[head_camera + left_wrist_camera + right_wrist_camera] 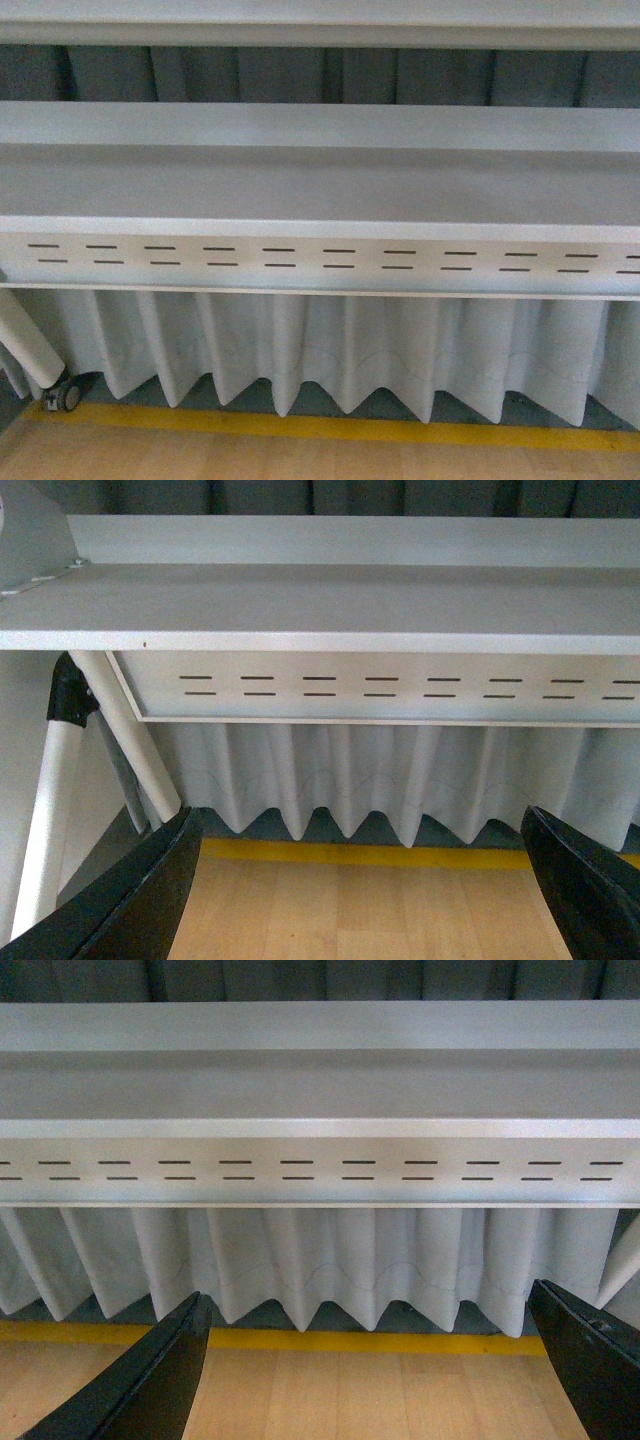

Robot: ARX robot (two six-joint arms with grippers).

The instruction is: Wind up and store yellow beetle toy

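The yellow beetle toy is out of view in all three views. In the left wrist view my left gripper (365, 880) is open, its two black fingers (140, 900) spread wide over bare wooden floor, with nothing between them. In the right wrist view my right gripper (370, 1360) is open as well, its black fingers (150, 1385) wide apart over the wood floor and empty. Neither gripper nor arm shows in the front view.
A white metal rack with a slotted front panel (320, 258) spans the front view, with shelves (320, 180) above. A white pleated curtain (330, 350) hangs below it. A yellow floor line (330, 428) edges the wood floor. A white leg with a caster (62, 395) stands at left.
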